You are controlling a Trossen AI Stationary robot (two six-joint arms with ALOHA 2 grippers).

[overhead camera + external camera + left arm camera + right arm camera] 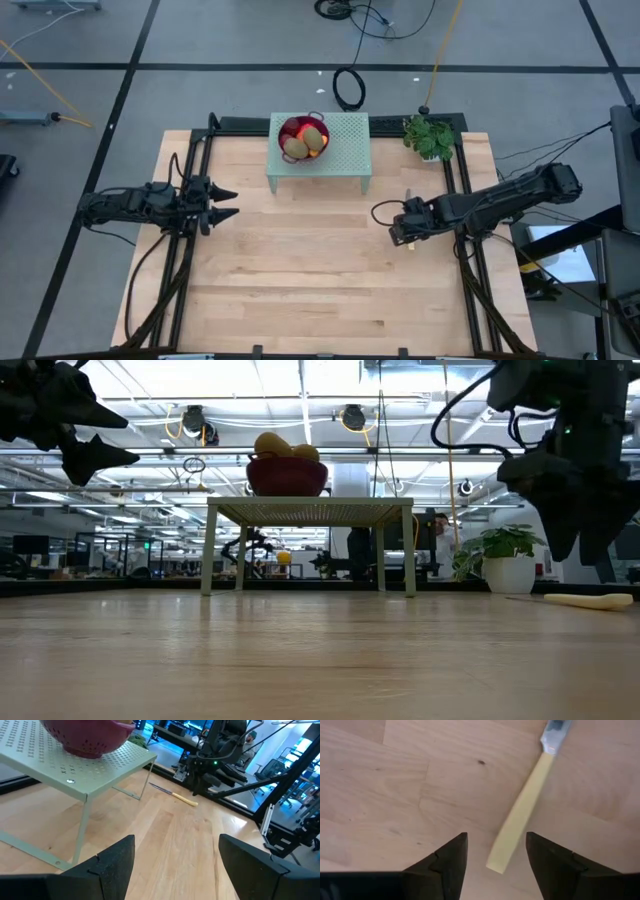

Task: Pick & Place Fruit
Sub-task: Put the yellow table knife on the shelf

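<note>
High view: fruit [303, 141] sits in the bowl [303, 131], well apart from the right hand [400, 229], fingers spread.

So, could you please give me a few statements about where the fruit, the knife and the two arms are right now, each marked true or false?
1. The fruit sits in the purple bowl on the green perforated stand. True.
2. The yellow-handled knife is held off the table by the right gripper. False: it lies flat on the wood, with the right gripper open above its handle.
3. The left gripper is open and holds nothing. True.
4. The potted plant stands at the table's left edge. False: it stands at the far right corner, beside the stand.
</note>
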